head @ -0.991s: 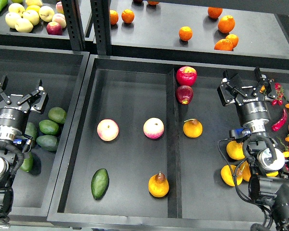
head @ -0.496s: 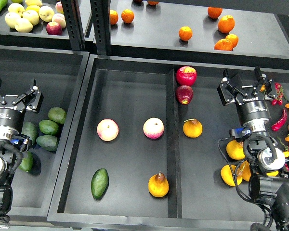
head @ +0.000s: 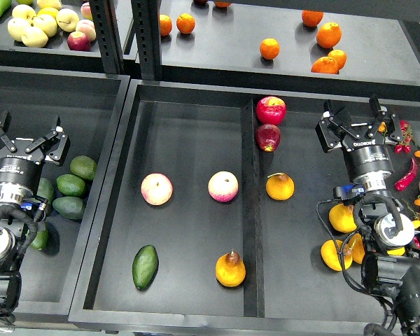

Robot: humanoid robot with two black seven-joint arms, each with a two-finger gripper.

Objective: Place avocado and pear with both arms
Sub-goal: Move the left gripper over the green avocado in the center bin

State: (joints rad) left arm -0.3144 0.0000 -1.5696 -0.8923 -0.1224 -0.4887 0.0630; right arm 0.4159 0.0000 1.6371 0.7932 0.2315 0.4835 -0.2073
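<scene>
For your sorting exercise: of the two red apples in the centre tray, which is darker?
The lower red apple, by the divider, is the darker maroon one; the apple above it is brighter red with yellow flecks.

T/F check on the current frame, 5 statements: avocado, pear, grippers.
1. The avocado lies in the tray's left compartment. True.
2. The pear sits right of the divider. False: it is left of it, close beside it.
3. The left gripper holds the avocado. False: it is open and empty, over the left bin.
4. The right gripper is open and holds nothing. True.
5. Avocado and pear touch. False: they lie apart.
</scene>
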